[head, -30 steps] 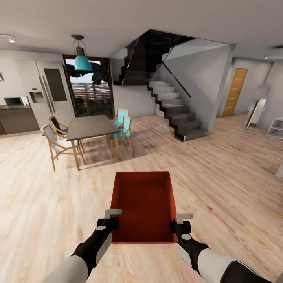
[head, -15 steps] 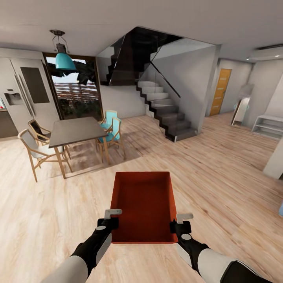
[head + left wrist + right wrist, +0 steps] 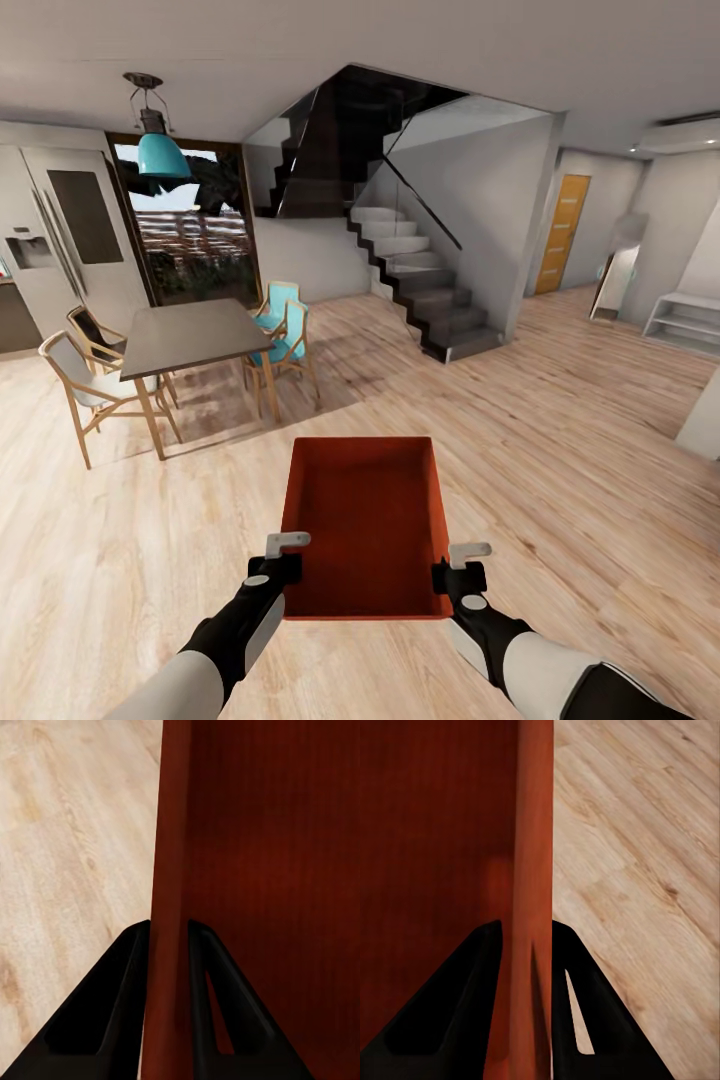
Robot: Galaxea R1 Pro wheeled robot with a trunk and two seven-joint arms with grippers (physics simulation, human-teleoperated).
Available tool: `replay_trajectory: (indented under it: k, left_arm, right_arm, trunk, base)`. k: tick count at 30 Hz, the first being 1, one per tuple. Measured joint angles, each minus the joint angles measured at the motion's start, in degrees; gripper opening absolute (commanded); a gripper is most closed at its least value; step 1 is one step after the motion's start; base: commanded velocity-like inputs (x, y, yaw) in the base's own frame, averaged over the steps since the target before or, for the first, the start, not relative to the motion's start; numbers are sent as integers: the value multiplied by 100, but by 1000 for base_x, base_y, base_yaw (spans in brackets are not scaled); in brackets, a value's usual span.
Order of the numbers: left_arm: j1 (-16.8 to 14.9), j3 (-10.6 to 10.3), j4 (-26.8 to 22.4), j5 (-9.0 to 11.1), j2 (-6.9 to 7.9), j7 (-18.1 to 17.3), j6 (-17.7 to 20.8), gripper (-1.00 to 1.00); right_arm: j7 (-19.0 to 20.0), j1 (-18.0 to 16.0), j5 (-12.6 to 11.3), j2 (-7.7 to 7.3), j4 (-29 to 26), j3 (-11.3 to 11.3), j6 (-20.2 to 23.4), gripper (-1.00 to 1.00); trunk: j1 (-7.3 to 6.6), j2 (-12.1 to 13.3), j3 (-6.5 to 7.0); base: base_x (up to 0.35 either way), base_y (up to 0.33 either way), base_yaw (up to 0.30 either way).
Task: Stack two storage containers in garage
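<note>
Light wood planks (image 3: pixel 560 470) are running across an open room, with a dark staircase (image 3: pixel 420 280) rising at the back, an orange door (image 3: pixel 561 234) standing off to the right of it, and a grey dining table (image 3: pixel 190 335) sitting to the left among wooden chairs (image 3: pixel 85 390), two of them with teal seats. A teal lamp (image 3: pixel 160 150) is hanging above that table, in front of a dark-framed window (image 3: pixel 190 230). Low in the head view, both arms are reaching forward and carrying one orange-red container (image 3: pixel 365 525) between them (open side up, nothing inside it), held clear above the planks and level. The left gripper (image 3: pixel 285 562) is pinching the container's left wall near its close corner; the left wrist view is showing the two black fingers (image 3: pixel 90 1020) pressing on either face of that thin wall (image 3: pixel 169 907). The right gripper (image 3: pixel 452 568) is pinching the right wall in the same way, its fingers (image 3: pixel 442 1012) clamping the red edge (image 3: pixel 534 870) from both sides, with plank flooring passing beneath.
</note>
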Motion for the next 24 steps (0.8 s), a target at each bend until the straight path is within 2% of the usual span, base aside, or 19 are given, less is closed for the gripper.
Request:
replay_trajectory:
  k: [6, 14, 24]
  left_arm:
    - [0, -15, 31, 29, 1, 2, -4, -100]
    - [0, -22, 0, 36, 6, 5, -3, -100]
    - [0, 13, 5, 35, 0, 0, -5, -100]
  right_arm:
    - [11, 1, 335, 15, 28, -321, 24, -100]
    - [24, 1, 711, 14, -3, -690, 30, -100]
    - [32, 1, 1045, 13, -43, -995, 85, -100]
  trunk:
    - [-2, -1, 0]
    - [-3, -1, -1]
    - [-3, -1, -1]
  base:
    - [119, 0, 0]
    - [305, 0, 0]
    - [322, 0, 0]
